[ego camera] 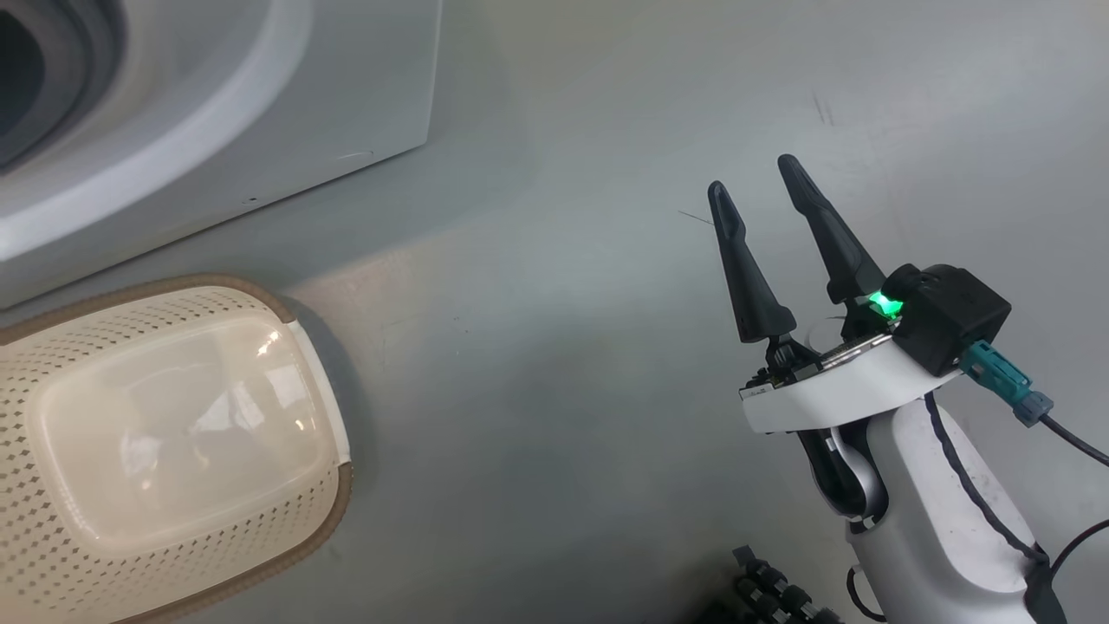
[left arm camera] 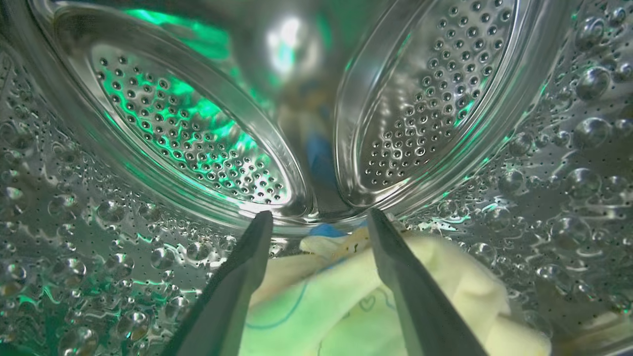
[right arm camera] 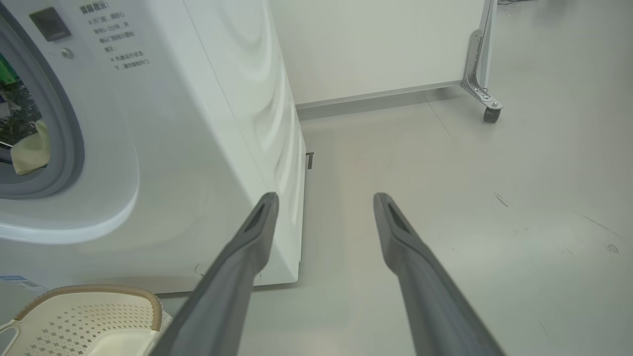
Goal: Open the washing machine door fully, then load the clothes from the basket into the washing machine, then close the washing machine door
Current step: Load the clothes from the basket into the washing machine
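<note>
Clothes [left arm camera: 326, 296]: pale cream-yellow garments with line prints, heaped on the low wall of the drum [left arm camera: 74, 222], a scrap of blue cloth [left arm camera: 326, 230] at the far end of the heap; a cream fold also shows through the grey-ringed opening [right arm camera: 69, 123] from outside. Position relative to the left gripper [left arm camera: 319, 213]: directly beneath and between its two fingers, reaching forward to just past the tips, long axis of the heap running roughly along the fingers toward the drum's back. Left gripper: inside the drum, jaws spread wide, nothing pinched, cloth lying loose below. Judgement: garments are deposited, and the way out is straight back along the finger line, lifting clear so no fold drags. Basket [ego camera: 35, 520]: on the floor [ego camera: 563, 347] just in front of the washing machine [ego camera: 260, 87], its bottom bare, no garment visible in it. Judgement: loading looks complete, door closing remains. Right gripper [ego camera: 752, 173]: outside, over the floor to the right of the machine's front corner, well apart from clothes and basket, jaws spread, holding nothing. Left arm is much the nearer to the load. Door: position cannot be told. Background: white panel [right arm camera: 376, 44] on a caster [right arm camera: 490, 114].
</note>
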Available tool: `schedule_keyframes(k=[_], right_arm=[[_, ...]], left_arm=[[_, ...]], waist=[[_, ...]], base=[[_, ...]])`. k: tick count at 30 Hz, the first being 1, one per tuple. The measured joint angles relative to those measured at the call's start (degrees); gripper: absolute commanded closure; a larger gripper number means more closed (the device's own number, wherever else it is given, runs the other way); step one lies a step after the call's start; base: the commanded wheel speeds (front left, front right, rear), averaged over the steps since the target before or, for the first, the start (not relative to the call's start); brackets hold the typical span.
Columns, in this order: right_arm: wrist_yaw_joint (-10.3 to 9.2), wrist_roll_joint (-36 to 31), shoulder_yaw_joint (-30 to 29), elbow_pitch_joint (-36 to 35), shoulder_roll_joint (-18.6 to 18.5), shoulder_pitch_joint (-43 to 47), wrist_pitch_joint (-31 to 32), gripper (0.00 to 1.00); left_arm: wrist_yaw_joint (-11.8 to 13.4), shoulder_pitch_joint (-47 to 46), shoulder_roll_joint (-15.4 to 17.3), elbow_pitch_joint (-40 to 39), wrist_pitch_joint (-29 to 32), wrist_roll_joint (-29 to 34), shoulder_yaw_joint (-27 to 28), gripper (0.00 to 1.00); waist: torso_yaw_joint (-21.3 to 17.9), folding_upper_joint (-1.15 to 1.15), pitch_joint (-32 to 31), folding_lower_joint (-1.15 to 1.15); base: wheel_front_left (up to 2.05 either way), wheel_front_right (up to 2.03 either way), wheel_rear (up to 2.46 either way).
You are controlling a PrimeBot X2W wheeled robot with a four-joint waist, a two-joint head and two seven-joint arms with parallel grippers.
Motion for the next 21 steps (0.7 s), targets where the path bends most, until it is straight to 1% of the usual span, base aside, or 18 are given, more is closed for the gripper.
schedule_keyframes(k=[7, 12, 14, 21], right_arm=[[0.0, -0.23, -1.68, 0.62, -0.49, 0.27, 0.0, 0.0], [0.0, -0.56, -2.7, 1.33, -1.41, 0.58, 0.0, 0.0], [0.0, -0.77, -3.01, 1.65, -1.65, 0.98, 0.0, 0.0], [0.0, -1.21, -4.19, 2.8, -1.8, 3.88, 0.0, 0.0]], left_arm=[[-0.02, 8.91, -3.69, -0.46, -7.43, -1.26, 0.7, 0.0], [-0.41, 16.19, -7.84, -2.04, -12.56, -1.94, -0.31, 0.0], [-0.68, 19.01, -9.27, -2.76, -13.21, -2.26, -0.71, 0.0], [-0.7, 28.83, -12.39, -6.12, -13.5, -2.19, -1.27, 0.0]], waist=[[1.67, 0.0, -2.21, 0.0], [3.2, 0.0, -4.28, 0.0], [3.85, 0.0, -5.27, 0.0], [6.13, 0.0, -9.21, 0.0]], base=[[0.0, 0.0, 0.0], [0.0, 0.0, 0.0], [0.0, 0.0, 0.0], [0.0, 0.0, 0.0]])
